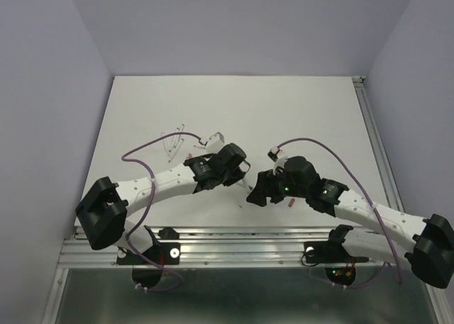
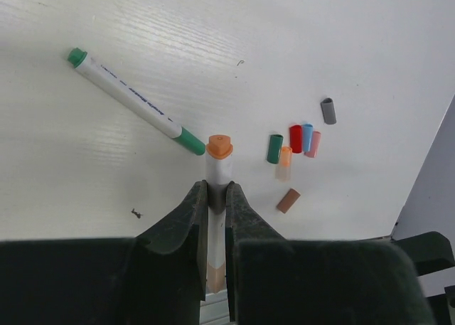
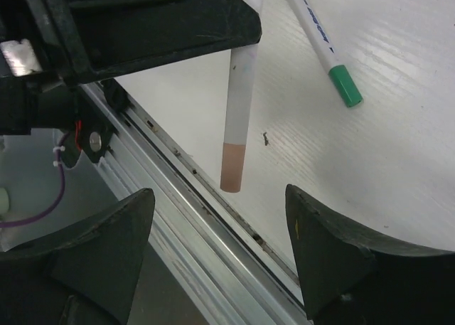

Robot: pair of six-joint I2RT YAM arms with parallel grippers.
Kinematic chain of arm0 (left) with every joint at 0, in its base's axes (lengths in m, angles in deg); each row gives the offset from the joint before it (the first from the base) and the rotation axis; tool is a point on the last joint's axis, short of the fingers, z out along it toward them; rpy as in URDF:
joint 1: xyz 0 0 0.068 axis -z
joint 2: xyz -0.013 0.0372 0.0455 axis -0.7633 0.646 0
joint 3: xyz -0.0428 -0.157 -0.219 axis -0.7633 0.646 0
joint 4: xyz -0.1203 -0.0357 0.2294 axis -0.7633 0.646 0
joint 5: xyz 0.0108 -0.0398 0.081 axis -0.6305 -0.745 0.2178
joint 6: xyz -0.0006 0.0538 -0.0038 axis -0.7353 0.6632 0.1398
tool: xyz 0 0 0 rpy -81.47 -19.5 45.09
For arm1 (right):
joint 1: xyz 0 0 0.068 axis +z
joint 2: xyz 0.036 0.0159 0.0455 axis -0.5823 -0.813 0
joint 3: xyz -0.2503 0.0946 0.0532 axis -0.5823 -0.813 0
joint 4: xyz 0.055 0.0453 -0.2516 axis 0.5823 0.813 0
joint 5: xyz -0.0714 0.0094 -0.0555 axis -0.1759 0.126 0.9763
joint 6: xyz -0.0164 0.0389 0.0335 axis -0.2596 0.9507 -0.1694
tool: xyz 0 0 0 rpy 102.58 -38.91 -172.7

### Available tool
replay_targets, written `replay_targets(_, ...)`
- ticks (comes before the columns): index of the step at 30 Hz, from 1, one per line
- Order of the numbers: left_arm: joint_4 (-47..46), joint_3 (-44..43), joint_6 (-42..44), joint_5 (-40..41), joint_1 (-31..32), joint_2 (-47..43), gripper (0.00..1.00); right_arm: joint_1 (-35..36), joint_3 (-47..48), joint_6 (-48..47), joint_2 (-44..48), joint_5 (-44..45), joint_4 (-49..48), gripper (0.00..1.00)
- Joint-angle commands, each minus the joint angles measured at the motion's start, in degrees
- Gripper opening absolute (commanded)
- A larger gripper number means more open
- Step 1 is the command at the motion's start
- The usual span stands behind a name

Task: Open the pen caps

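Left claw [image 2: 217, 197] clamped on 1 white pen [image 2: 219, 172]; right claw [image 3: 217, 197] apart near its peach cap [image 3: 232, 167]; 7 loose caps [image 2: 296, 138] on desk [image 2: 85, 168].

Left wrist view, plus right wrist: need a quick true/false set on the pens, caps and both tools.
1. The left tool is shut on the orange pen. True.
2. The right tool grips that pen's peach cap. False: its jaws stand apart on either side of the cap, not touching it.
3. The green pen lies on the table, free of both tools. True.
4. The grey cap touches the red cap. False: it lies apart from the other caps.
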Motion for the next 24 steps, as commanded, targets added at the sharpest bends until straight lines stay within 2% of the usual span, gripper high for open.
replay_targets(1, -0.1, -3.2, -1.0, 2.0, 0.0, -0.5, 0.00, 0.7, 2.1, 0.0, -3.0, -1.2, -5.1, 0.78)
replay_targets(3, -0.1, -3.5, -1.9, 2.1, 0.0, -0.6, 0.00, 0.9, 2.2, 0.4, -3.5, -0.7, -4.7, 0.78)
replay_targets(8, -0.2, -4.2, -2.1, 1.1, 0.0, -0.3, 0.00, 1.0, 2.0, 1.1, -4.5, -0.5, -5.8, 0.67)
replay_targets(9, -0.3, -4.2, -2.1, 1.1, 0.0, -0.1, 0.00, 0.9, 2.0, 1.2, -4.6, -0.1, -6.0, 0.56)
replay_targets(11, -0.3, -4.1, -2.4, 0.4, 0.1, 0.4, 0.00, 0.9, 1.8, 1.6, -4.9, 0.4, -6.8, 0.49)
replay_targets(12, -0.5, -4.1, -2.4, 0.3, 0.1, 0.7, 0.00, 0.9, 1.7, 1.7, -5.0, 0.4, -7.3, 0.40)
replay_targets(17, -0.8, -4.2, -2.1, -0.1, 0.1, 0.4, 0.00, 0.9, 1.4, 2.4, -4.6, 1.9, -7.4, 0.29)
replay_targets(20, -1.1, -4.1, -1.8, 0.1, 0.0, 0.2, 0.00, 0.9, 1.2, 3.5, -4.3, 2.2, -6.7, 0.17)
replay_targets(22, -1.2, -4.1, -1.8, 0.9, -0.2, 0.0, 0.00, 1.0, 1.3, 3.8, -4.0, 1.3, -5.8, 0.05)
replay_targets(24, -1.0, -4.7, -0.9, 2.0, -1.7, -0.4, 0.00, 1.0, 0.7, 4.7, -3.2, -1.0, -3.9, 0.01)
